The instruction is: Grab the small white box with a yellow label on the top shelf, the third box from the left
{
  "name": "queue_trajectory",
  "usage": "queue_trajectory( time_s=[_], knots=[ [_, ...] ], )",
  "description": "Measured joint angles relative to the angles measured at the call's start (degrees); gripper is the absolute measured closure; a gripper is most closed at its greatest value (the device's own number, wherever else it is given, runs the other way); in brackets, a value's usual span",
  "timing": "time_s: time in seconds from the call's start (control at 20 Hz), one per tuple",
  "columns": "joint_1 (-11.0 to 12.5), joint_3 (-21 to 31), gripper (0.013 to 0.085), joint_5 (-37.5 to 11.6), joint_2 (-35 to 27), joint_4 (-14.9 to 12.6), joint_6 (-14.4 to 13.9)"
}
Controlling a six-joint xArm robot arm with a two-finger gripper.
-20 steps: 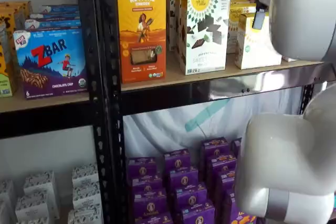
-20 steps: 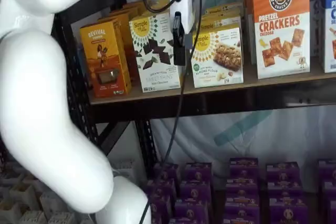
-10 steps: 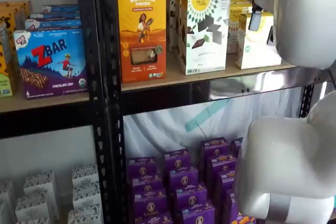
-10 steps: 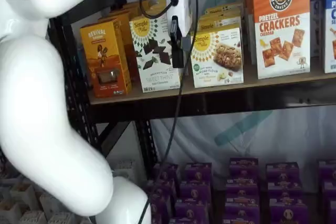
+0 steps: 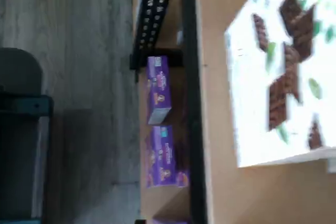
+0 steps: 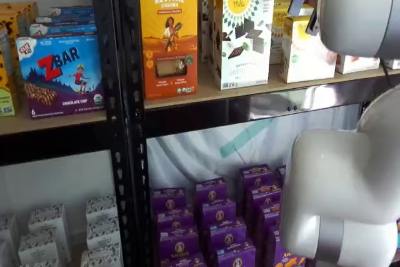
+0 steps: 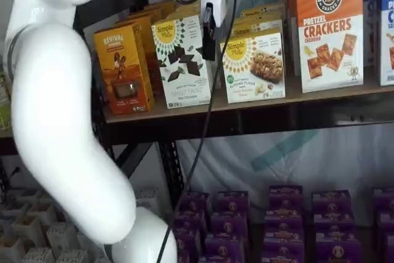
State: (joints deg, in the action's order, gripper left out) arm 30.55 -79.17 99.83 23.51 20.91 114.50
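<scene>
The small white box with a round yellow logo stands on the top shelf, and it shows in both shelf views. My gripper hangs in front of the gap between it and the taller white chocolate-pattern box, at about their mid-height. Its black fingers show side-on with no plain gap and hold nothing. In a shelf view the white arm covers the small box's upper right. The wrist view shows the chocolate-pattern box and the shelf board, not the small box.
An orange Revival box stands left of the tall white box. A Pretzel Crackers box stands right of the small box. Purple boxes fill the lower shelf. A ZBar box sits in the left bay. The arm's cable hangs down.
My gripper has moved a little along the box fronts, still at about mid-height of the boxes. The boxes have not moved.
</scene>
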Motion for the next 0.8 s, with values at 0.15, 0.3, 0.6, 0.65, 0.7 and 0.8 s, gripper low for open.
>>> queue_trajectory(
  time_s=[0.15, 0.3, 0.6, 0.65, 0.7, 0.8],
  knots=[
    [0.1, -1.6, 0.013, -2.7, -2.1, 1.4, 0.0],
    [-0.4, -2.9, 0.013, -4.6, -3.8, 1.1, 0.0],
    [-1.5, -2.3, 0.013, -9.2, -5.2, -2.6, 0.9],
    [-1.7, -1.8, 0.013, -10.0, -5.2, -3.2, 1.2],
    [-1.7, -1.3, 0.013, -10.7, -5.1, -3.6, 1.3],
    [-1.9, 0.2, 0.013, -12.3, -4.9, -4.4, 1.7]
  ],
)
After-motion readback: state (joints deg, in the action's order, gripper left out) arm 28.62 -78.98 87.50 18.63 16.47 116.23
